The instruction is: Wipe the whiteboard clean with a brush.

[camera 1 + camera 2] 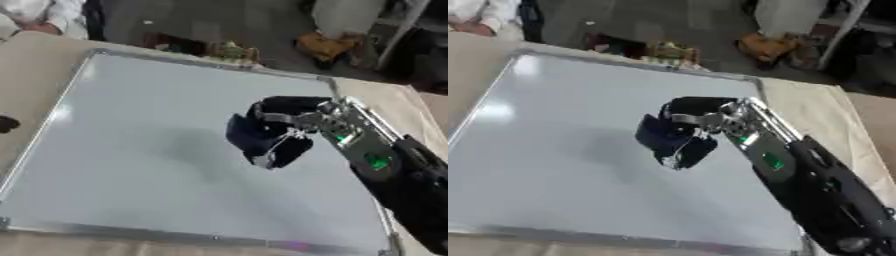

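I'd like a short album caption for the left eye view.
The right robot hand holds a dark brush over a clean-looking whiteboard lying on a table.

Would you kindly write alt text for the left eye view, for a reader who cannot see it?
The right robot hand, on a black arm entering from the lower right, curls round a dark blue brush over the middle-right of a silver-framed whiteboard. The board lies on a beige table and shows no visible marks.
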### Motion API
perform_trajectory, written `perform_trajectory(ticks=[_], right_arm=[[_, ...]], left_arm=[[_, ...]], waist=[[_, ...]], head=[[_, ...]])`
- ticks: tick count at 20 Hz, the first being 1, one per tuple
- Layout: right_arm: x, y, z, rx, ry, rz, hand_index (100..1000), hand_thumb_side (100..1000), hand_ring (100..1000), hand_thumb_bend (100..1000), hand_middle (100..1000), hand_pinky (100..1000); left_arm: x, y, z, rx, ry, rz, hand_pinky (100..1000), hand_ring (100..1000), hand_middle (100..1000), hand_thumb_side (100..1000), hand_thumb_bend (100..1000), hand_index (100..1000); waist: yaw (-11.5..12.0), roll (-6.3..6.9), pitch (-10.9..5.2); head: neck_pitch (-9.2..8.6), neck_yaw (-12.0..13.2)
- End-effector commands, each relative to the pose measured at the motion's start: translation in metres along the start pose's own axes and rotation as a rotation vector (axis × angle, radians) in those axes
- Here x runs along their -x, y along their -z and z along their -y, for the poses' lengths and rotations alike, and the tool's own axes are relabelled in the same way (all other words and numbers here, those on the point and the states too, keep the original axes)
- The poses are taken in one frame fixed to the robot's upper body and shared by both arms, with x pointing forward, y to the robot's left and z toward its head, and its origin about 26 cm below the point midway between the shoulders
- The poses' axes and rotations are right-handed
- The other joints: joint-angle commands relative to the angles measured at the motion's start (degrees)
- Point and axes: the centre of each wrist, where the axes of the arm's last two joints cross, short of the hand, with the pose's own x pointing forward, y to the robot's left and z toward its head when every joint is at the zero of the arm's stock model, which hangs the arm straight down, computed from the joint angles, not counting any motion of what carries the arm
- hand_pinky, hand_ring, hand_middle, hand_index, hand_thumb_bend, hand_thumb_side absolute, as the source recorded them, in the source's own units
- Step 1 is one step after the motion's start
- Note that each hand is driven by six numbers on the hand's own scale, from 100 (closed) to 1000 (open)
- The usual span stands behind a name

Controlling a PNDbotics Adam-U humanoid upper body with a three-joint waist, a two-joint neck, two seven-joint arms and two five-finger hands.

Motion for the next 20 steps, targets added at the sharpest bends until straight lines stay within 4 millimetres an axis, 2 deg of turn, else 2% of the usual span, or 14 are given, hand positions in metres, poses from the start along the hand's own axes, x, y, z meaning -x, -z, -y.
perform_trajectory(ticks=[1, 9, 14, 20], right_arm=[[-0.003, 0.001, 0.004, 0.050, -0.042, -0.020, 307, 398, 543, 100, 184, 443], [-0.003, 0.015, -0.009, 0.031, -0.137, -0.031, 297, 419, 561, 100, 205, 462], [0.006, 0.023, -0.018, -0.058, -0.255, -0.036, 209, 447, 606, 100, 256, 494], [0.012, 0.027, -0.020, -0.143, -0.360, -0.024, 181, 474, 608, 100, 262, 491]], left_arm=[[-0.008, 0.003, -0.002, 0.009, 0.020, 0.029, 533, 405, 468, 853, 218, 476], [-0.007, 0.004, 0.000, 0.019, 0.014, 0.037, 532, 401, 467, 855, 214, 476], [-0.006, 0.005, 0.000, 0.024, 0.012, 0.039, 531, 400, 466, 849, 207, 475], [-0.007, 0.005, 0.001, 0.029, 0.010, 0.039, 531, 401, 466, 847, 207, 475]], waist=[[0.4, 0.70, -0.92], [1.9, 1.11, -0.12], [2.4, 1.08, 0.16], [2.5, 0.93, 0.37]], head=[[0.72, 0.0], [0.65, -0.1], [0.52, -0.4], [0.23, -0.6]])
